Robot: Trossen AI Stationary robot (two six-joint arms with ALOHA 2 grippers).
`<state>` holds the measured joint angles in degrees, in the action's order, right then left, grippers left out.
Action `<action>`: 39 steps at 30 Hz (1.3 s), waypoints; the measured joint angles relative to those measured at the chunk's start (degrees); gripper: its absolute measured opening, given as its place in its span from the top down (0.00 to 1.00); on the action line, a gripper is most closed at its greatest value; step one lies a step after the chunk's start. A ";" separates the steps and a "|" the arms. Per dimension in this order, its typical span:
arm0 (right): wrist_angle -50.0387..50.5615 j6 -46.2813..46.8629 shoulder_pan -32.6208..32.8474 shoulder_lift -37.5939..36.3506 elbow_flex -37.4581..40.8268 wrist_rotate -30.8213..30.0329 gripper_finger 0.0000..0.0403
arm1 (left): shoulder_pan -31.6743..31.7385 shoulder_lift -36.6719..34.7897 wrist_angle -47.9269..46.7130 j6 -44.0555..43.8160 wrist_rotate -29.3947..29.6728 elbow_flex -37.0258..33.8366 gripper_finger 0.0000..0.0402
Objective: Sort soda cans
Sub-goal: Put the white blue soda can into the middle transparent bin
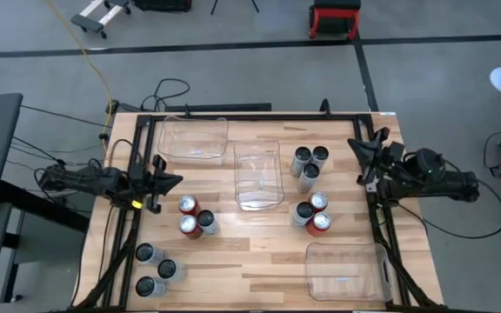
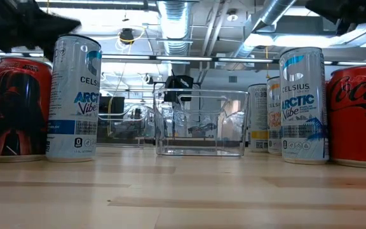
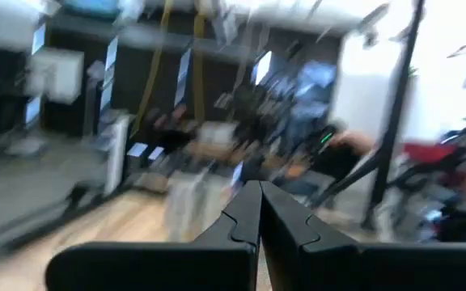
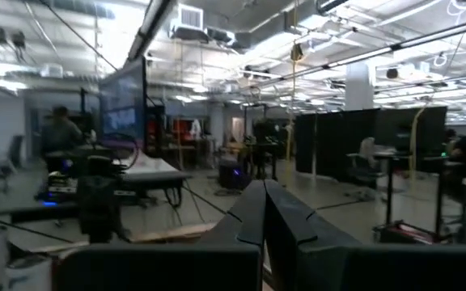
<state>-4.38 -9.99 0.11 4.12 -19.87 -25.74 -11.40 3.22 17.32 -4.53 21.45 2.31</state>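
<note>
Several soda cans stand upright on the wooden table (image 1: 259,252) in four clusters. Two red cans (image 1: 188,206) and a grey one (image 1: 208,223) are at the centre left. Three dark cans (image 1: 155,269) are at the near left. Three silver-grey cans (image 1: 310,162) are at the far right. Two red cans (image 1: 320,223) and a grey one (image 1: 303,213) are at the centre right. My left gripper (image 1: 172,180) hovers shut and empty at the left edge, just far of the red cans; it also shows in the left wrist view (image 3: 259,212). My right gripper (image 1: 357,148) (image 4: 263,202) is shut and empty by the right edge.
Three clear plastic bins stand on the table: one at the far left (image 1: 194,137), one at the centre (image 1: 257,174), one at the near right (image 1: 346,270). The low view shows the centre bin (image 2: 200,124) between a red can (image 2: 14,108) and Celsius cans (image 2: 304,105).
</note>
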 joint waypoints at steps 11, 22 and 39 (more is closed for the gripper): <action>11.76 4.01 -6.53 3.64 -4.56 1.26 0.86 | -0.04 14.61 1.34 0.12 -0.56 8.95 0.55; 10.72 4.76 -11.79 6.44 -5.12 -0.90 0.51 | 0.00 33.24 -3.47 9.47 -2.63 22.34 0.38; 15.78 17.25 -22.92 13.81 -7.02 21.12 0.36 | 1.04 45.65 -22.44 3.43 0.67 36.96 0.38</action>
<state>11.40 7.26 -22.81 17.93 -26.90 -4.62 -10.35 48.87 -5.12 -1.10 22.12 39.28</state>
